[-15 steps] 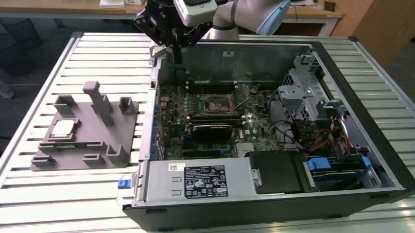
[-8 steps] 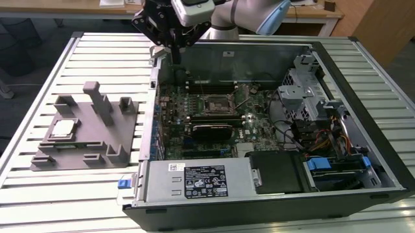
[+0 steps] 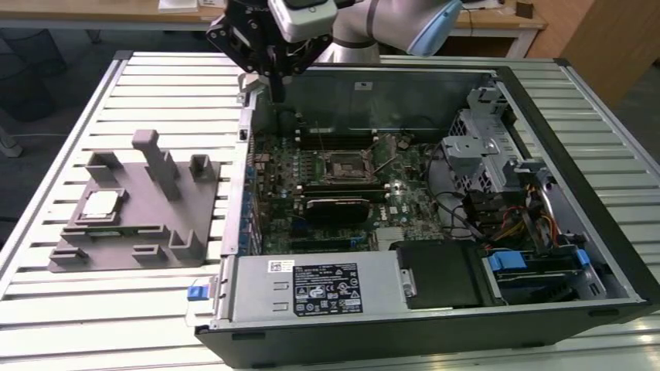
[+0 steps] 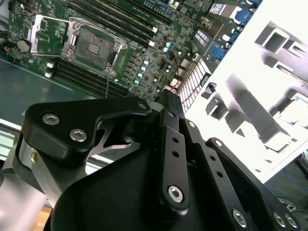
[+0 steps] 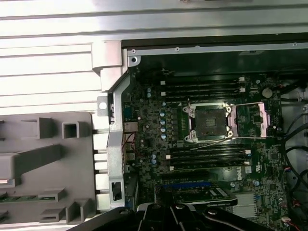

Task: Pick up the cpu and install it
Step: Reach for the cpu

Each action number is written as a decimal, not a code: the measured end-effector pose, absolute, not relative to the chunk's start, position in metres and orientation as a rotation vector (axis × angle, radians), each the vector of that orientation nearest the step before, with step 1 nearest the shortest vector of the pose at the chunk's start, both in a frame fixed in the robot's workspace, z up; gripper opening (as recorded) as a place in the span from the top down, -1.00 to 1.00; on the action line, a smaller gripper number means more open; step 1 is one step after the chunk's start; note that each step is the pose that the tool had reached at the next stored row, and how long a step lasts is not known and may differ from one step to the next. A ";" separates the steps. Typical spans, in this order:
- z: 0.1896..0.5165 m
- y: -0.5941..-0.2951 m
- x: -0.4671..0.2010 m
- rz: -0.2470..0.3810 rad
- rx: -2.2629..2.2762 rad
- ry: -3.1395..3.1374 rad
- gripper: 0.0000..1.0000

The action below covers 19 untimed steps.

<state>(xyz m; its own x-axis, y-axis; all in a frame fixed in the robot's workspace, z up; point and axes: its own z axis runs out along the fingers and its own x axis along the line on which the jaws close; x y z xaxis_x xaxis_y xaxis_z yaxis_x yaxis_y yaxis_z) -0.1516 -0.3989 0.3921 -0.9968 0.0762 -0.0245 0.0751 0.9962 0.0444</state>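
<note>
The cpu (image 3: 100, 204) is a small, flat square with a pale silver-grey top. It lies flat in a recess of the grey tray (image 3: 154, 212) on the desk (image 3: 62, 309), to the exterior view's left of the open computer case (image 3: 413, 93). The fingers (image 3: 277, 86) are drawn together on nothing, above the case's far corner and well apart from the cpu.

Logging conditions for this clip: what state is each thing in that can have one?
cpu: lying flat on the grey tray, not gripped.
CPU socket: open, empty.
computer case: side panel off, interior exposed.
tool: shut, holding nothing.
</note>
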 end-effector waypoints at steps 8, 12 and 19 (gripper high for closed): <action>0.392 -0.399 -0.154 0.068 0.118 3.113 0.79; 0.392 -0.399 -0.156 0.068 0.118 3.112 0.79; 0.392 -0.399 -0.158 0.068 0.118 3.112 0.79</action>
<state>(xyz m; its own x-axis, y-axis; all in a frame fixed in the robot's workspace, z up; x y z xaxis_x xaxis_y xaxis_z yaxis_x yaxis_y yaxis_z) -0.1583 -0.3989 0.3917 -0.9968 0.0762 -0.0245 0.0750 0.9962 0.0444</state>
